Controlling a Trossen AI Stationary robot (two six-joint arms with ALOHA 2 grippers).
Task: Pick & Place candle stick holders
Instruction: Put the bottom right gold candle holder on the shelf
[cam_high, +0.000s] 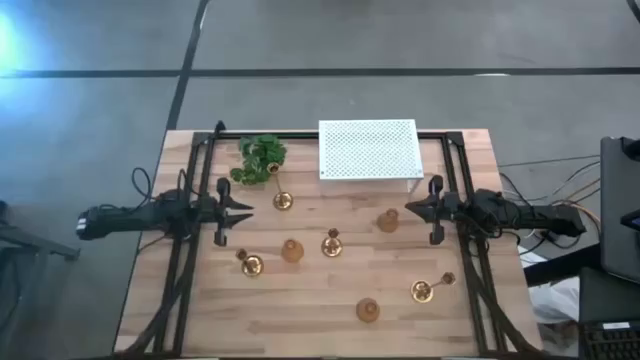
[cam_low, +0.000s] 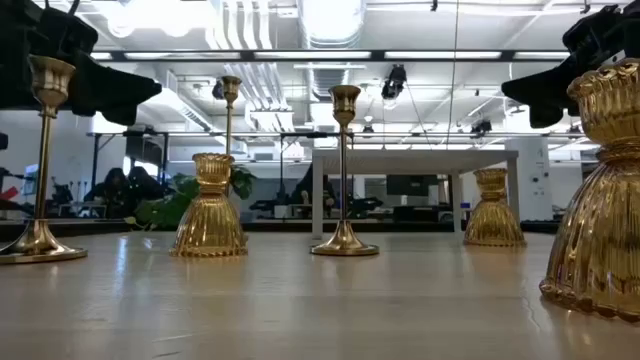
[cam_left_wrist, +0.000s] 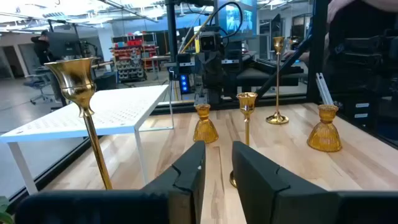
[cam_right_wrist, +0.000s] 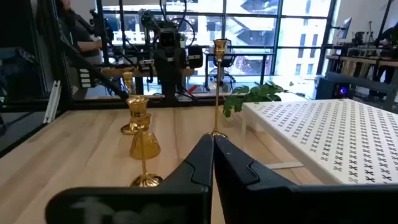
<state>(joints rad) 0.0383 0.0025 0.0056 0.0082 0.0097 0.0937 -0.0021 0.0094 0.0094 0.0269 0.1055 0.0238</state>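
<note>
Wooden table (cam_high: 320, 320) holds candle stick holders (cam_high: 291, 250) clear of its edges.

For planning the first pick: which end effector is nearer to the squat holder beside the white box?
Right. The right end effector sits just beside the squat holder; the left end effector is far across the table.

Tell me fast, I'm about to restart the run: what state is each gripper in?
Left gripper: jaws slightly open, holding nothing.
Right gripper: jaws closed, holding nothing.
</note>
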